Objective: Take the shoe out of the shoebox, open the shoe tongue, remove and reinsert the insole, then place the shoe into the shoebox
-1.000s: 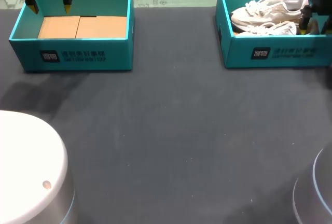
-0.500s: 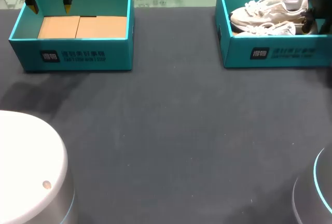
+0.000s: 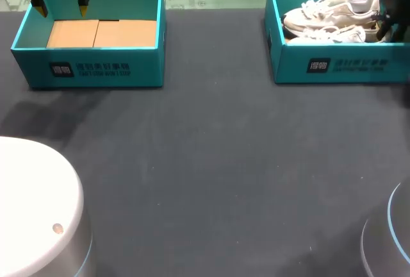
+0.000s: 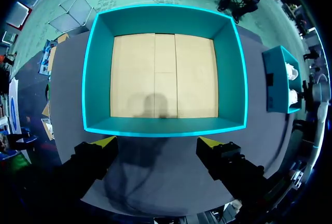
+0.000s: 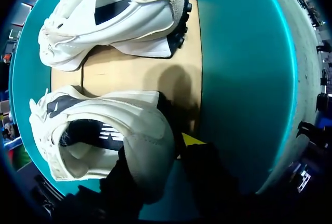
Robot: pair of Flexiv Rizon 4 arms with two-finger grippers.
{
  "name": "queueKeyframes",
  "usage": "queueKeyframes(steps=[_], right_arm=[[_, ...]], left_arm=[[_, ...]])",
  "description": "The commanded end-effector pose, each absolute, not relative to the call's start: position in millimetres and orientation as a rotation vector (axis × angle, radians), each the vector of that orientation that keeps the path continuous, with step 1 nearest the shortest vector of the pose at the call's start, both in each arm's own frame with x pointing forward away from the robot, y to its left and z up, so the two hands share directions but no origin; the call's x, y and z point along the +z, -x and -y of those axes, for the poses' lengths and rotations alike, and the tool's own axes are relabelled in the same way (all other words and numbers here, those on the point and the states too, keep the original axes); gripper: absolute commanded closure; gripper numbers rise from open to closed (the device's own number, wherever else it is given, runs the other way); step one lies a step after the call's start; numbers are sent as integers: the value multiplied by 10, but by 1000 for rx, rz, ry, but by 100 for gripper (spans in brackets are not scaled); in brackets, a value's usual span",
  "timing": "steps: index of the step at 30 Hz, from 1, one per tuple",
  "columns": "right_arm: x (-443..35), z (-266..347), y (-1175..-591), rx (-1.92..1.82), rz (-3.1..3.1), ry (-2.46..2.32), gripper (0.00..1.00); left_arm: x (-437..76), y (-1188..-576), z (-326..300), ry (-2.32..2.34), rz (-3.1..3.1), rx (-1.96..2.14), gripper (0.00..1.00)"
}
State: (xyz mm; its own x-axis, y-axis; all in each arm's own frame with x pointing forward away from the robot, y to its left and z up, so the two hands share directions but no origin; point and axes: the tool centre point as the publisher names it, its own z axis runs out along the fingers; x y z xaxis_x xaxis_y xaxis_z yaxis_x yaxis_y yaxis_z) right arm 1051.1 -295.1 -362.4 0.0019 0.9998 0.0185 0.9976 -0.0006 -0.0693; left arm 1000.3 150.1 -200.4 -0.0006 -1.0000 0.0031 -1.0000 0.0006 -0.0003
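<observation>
Two white shoes lie in the teal shoebox (image 3: 339,65) at the far right. The nearer shoe (image 3: 330,33) (image 5: 104,130) lies by the front wall, and the other shoe (image 3: 330,9) (image 5: 114,16) lies behind it. My right gripper (image 3: 387,27) (image 5: 157,151) is down in this shoebox (image 5: 244,68), shut on the nearer shoe's heel: one finger is inside the shoe opening, and the yellow-tipped finger (image 5: 192,140) is outside the heel. My left gripper (image 3: 62,11) (image 4: 156,142) hangs open above the back of the other box, holding nothing.
A second teal box (image 3: 96,68) (image 4: 98,79) with a bare cardboard floor stands at the far left. The dark table cloth (image 3: 211,149) stretches between and in front of the boxes. White arm bases sit at the near left (image 3: 32,206) and near right (image 3: 391,238).
My right gripper's fingers have closed onto the nearer shoe's heel, and the shoes have shifted slightly in the box. The left arm has not moved.
</observation>
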Motion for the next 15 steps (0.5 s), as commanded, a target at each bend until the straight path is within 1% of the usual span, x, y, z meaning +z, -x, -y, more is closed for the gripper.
queueKeyframes(steps=[1,15], right_arm=[[-3558,2937,-10514,55,2182,2185,100],[-3225,2912,-10475,5,2208,2201,100]], left_arm=[[-2004,-10003,-1500,-2220,2221,2,0],[-2004,-10003,-1500,-2220,2221,2,0]])
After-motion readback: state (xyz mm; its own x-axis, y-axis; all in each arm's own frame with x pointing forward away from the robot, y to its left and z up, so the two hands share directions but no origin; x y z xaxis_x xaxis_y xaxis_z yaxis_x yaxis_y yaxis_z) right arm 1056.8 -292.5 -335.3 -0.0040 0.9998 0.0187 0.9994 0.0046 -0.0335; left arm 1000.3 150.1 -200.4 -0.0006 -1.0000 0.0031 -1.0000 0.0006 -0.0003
